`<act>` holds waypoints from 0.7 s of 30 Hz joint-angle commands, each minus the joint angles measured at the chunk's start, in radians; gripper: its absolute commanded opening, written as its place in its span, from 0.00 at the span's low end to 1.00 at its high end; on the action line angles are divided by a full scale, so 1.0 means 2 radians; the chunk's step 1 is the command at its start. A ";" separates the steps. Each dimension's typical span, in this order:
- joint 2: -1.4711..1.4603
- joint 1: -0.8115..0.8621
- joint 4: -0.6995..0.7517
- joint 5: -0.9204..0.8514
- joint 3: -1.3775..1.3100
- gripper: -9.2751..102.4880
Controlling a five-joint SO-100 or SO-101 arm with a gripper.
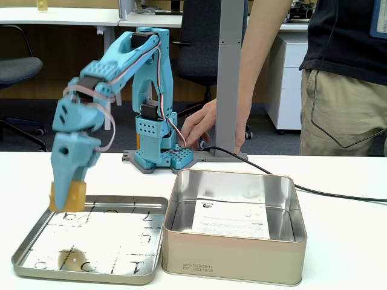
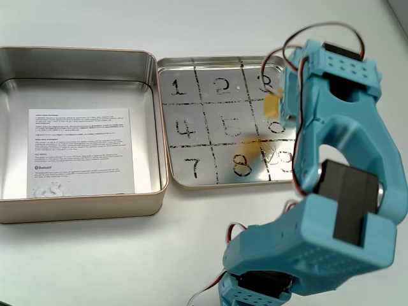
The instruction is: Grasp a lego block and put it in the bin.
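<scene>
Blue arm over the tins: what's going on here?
The blue two-finger gripper holds a small yellow-orange plastic block, lifted above the shallow metal tray marked with a numbered grid. The deep square metal tin with a printed paper sheet at its bottom sits beside the tray, with no block in it. A person's hand rests behind the arm's base.

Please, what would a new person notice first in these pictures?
Probably the bright blue arm, its jaws shut on the lego block above the flat numbered tray. Next, the shiny bin beside the tray, holding a printed sheet. A person stands behind the table.
</scene>
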 commanded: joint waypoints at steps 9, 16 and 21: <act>0.097 -0.146 0.087 0.028 -0.175 0.08; 0.104 -0.291 0.104 0.017 -0.156 0.08; 0.080 -0.354 0.104 0.015 -0.141 0.08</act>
